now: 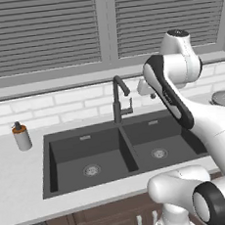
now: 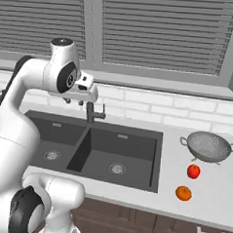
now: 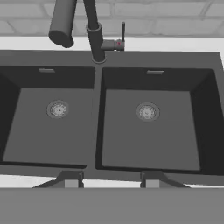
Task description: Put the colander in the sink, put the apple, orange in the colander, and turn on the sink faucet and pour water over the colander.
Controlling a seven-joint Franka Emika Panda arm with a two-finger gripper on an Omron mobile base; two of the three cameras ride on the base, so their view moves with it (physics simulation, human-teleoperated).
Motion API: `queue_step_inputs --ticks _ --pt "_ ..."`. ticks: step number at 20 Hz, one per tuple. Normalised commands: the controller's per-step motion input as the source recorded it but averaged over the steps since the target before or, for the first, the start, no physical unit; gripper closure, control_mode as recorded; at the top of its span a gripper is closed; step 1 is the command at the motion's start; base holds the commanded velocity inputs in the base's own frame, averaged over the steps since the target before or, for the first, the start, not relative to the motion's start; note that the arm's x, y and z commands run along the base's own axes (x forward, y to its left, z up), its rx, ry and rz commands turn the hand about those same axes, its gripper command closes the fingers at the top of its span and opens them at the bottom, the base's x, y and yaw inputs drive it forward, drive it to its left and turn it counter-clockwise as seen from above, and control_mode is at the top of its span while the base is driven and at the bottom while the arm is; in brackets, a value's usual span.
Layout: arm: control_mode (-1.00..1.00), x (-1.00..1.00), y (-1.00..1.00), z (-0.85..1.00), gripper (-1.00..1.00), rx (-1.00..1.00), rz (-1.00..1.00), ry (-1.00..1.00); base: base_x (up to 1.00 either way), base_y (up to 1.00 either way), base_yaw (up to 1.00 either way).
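While colander [image 2: 209, 146], apple [image 2: 193, 171], orange [image 2: 183, 193] sit on bench [image 2: 211, 197] at 3 o'clock of sink [image 2: 129, 175], no step done. Both basins bare; faucet [image 1: 119, 98] dry. Claw [image 3: 112, 180] above sink, fingers apart, gripping nothing.

The large dark grey rectangular double-basin sink [image 1: 129, 143] has a round silver drain [image 3: 147, 112] in each basin. At its back edge the tall slim faucet [image 1: 119, 97] is the same dark grey, with a tiny red mark on its side lever [image 3: 119, 43].

The smooth stone counter [image 2: 209, 195] is pale grey-white. Towards its right end, the small round metal colander [image 2: 209, 146] is silvery grey, speckled with fine perforations. The glossy ball-shaped apple [image 2: 193, 171] is red; the round orange [image 2: 183, 193] near the front edge is bright orange.

Near the left end, the small soap dispenser bottle [image 1: 22, 136] is grey with a brown neck and dark pump.

The brick-pattern tile wall [image 2: 187, 110] is white. The slatted window blinds [image 1: 37, 31] are grey. The wooden cabinet fronts [image 1: 104, 222] below are brown.
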Motion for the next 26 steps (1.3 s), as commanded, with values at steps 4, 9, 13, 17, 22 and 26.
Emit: queue_step_inputs --ticks 4,9,13,17,22,26 --pt "-1.0 -0.06 -0.01 0.0 -1.0 0.0 0.0 0.0 0.0 0.0 0.0" --pt "-1.0 0.0 -0.34 0.0 -1.0 0.0 0.0 0.0 0.0 0.0 0.0" --pt "-1.0 0.0 -0.7 0.0 -1.0 0.0 0.0 0.0 0.0 0.0 0.0" --pt "-1.0 0.0 -0.84 -0.02 -1.0 0.0 0.0 0.0 0.0 0.0 0.0" --pt "-1.0 0.0 -0.92 -0.07 -1.0 0.0 0.0 0.05 0.0 0.0 0.0" --pt "-1.0 0.0 -0.8 -0.11 -1.0 0.0 0.0 0.1 0.0 0.0 0.0"
